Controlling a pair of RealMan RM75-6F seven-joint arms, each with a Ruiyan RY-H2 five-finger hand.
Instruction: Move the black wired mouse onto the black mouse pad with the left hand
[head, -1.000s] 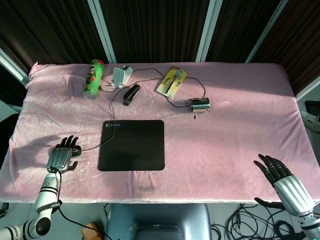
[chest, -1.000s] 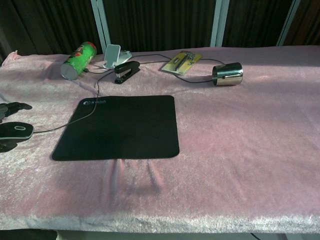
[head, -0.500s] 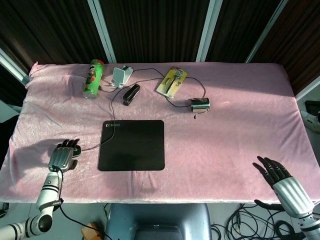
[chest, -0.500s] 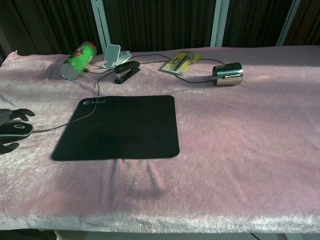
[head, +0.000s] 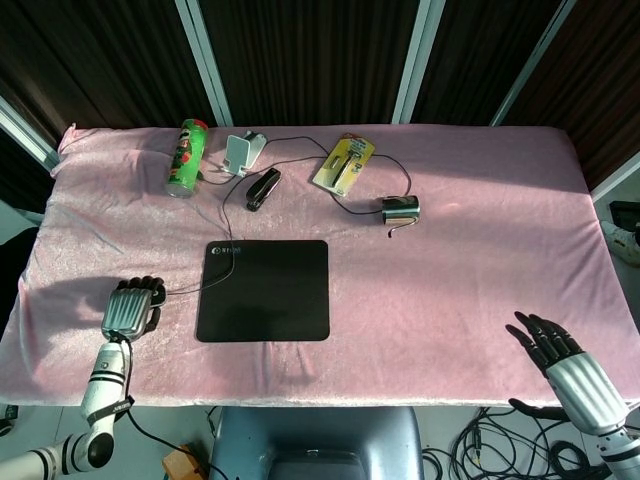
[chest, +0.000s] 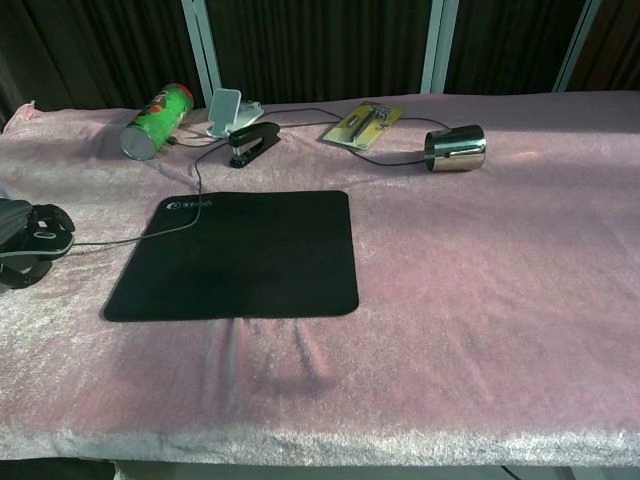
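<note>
Though largely hidden, black wired mouse (chest: 45, 232) clasped by left hand (head: 130, 305); right hand (head: 560, 358) spread.

We observe bright, hard light across the pink cloth (head: 470, 250), dark backdrop, sharp focus in both views, and soft shadows at left.

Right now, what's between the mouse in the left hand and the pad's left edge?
Only the mouse's own cable on bare pink cloth, running from the mouse in the left hand to the mouse pad; clearest in chest view.
</note>
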